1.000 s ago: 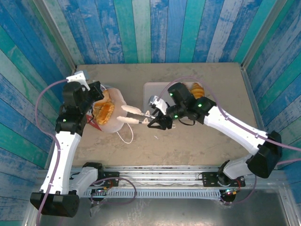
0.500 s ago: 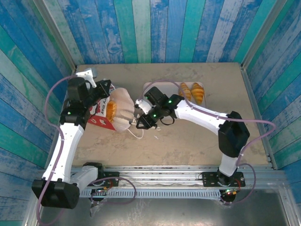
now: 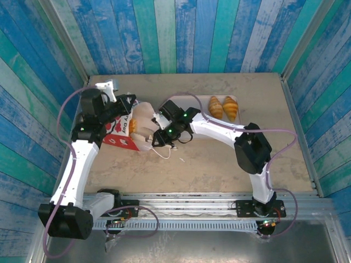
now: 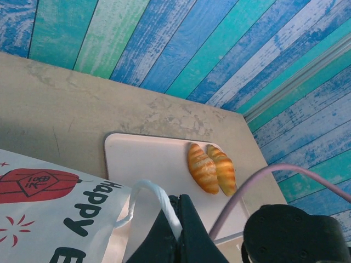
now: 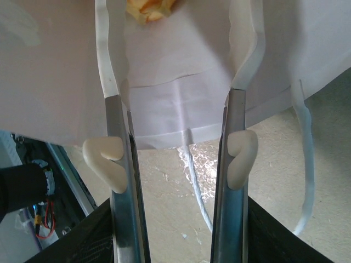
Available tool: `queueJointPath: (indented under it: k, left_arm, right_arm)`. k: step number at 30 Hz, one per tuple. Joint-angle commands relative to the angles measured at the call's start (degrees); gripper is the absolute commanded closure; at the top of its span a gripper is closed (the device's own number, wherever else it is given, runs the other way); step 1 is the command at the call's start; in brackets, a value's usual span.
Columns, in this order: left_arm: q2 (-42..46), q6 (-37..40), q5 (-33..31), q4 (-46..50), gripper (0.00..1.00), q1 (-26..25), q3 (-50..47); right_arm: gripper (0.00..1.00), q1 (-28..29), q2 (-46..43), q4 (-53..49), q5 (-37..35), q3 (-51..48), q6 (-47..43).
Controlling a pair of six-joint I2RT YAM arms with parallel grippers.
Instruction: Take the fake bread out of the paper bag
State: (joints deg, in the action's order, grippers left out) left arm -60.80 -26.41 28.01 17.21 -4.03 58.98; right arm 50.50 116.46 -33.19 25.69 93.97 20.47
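Paper bag point(image 3: 117, 135) rests tilted on the surface point(image 3: 219, 159), mouth facing the right arm. Right claw point(image 5: 175, 66) is inside the mouth, fingers spread, gripping nothing. Fake bread point(image 5: 151, 6) sits deeper in. Left claw point(image 4: 176, 219) is clamped on the bag's string handle point(image 4: 147, 188). Beyond, two croissants point(image 3: 216, 107) lie side by side on a pale tray point(image 4: 148, 164).

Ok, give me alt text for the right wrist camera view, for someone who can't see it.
The right gripper reaches, jaws apart, into the white mouth of the paper bag, where a golden piece of fake bread shows deeper inside. A white string handle trails onto the speckled table below.
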Motion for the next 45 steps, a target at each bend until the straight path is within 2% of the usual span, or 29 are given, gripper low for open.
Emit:
queueJointPath:
  k: [1, 11, 15, 18, 22, 33, 36, 41, 45]
  left_arm:
    - [-1.0, 2.2, 1.7, -1.0, 1.00, -0.1, -0.6]
    - [-1.1, 2.2, 1.8, -1.0, 1.00, -0.1, -1.1]
    - [-0.5, 2.0, -0.5, -0.3, 1.00, -0.1, -1.0]
    - [0.1, 1.8, -3.4, 0.5, 1.00, -0.1, -1.1]
    - [0.5, 1.8, -6.8, 1.5, 1.00, -0.1, -1.0]
    - [0.5, 0.7, -8.5, 1.3, 1.00, -0.1, -0.7]
    - [0.5, 0.6, -8.2, 0.6, 1.00, -0.1, -0.9]
    - [0.3, 1.8, -6.7, 1.2, 1.00, -0.1, -0.6]
    - [1.2, 5.5, -7.6, 5.2, 1.00, -0.1, 0.7]
  right_arm:
    - [0.47, 0.2, 1.7, 2.4, 2.4, 1.8, 4.0]
    - [0.45, 0.7, 7.2, 2.8, 3.7, 5.8, 4.9]
    - [0.53, 0.9, 6.7, 2.5, 2.4, 6.0, 4.0]
    - [0.59, 0.8, 4.1, 2.2, -1.1, 5.1, 2.2]
    - [0.62, 1.1, -0.3, -0.2, -7.7, 3.9, -1.2]
    - [0.62, 1.5, -6.5, -12.2, -26.0, 4.0, -10.5]
    - [0.60, 1.5, -5.6, -12.4, -22.6, 4.8, -12.1]
    - [0.55, 1.4, -2.7, -7.4, -8.2, 5.7, -8.2]
    - [0.49, 1.2, 0.1, -4.7, -4.6, 6.6, -2.7]
